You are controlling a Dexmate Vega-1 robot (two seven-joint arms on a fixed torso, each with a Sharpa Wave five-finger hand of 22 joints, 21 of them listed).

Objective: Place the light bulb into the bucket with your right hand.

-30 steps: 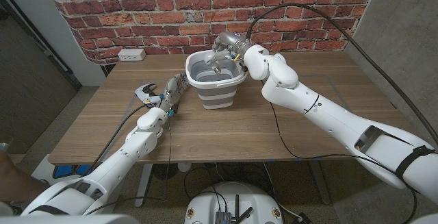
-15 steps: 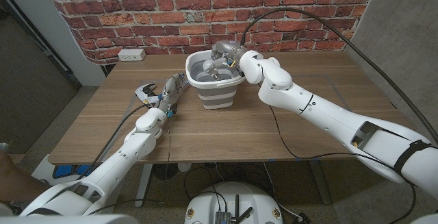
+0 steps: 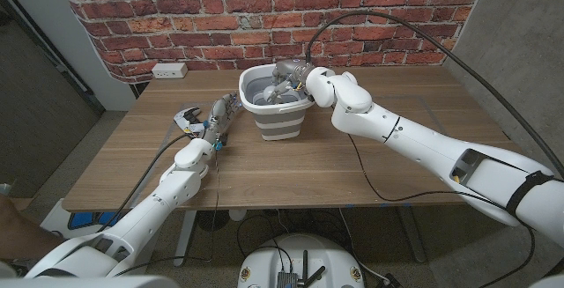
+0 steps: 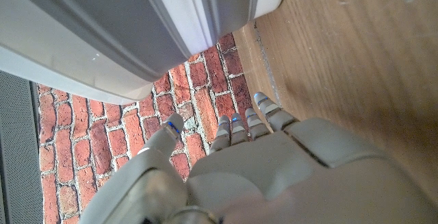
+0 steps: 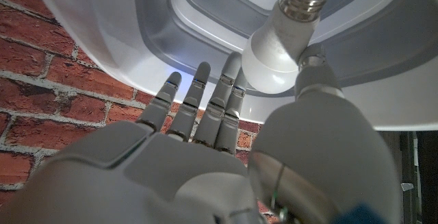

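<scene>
Right hand (image 5: 226,162) over the bucket (image 3: 280,116), thumb and fingers seemingly pinching the bulb (image 5: 282,42) above its mouth, so letting go should drop it in; left hand (image 3: 214,121) idles empty alongside.

The bucket (image 3: 279,105) stood on the table (image 3: 291,160), toward its far side and about midway across. Behind the bucket rose the brick wall (image 3: 229,15), with a wall socket (image 3: 169,70) off to the bucket's left at the table's back edge. The right hand (image 3: 289,78) reached over the bucket's right rim, with the light bulb (image 5: 282,42) above the bucket's opening. The left hand (image 3: 220,116) was just left of the bucket, near its side.
</scene>
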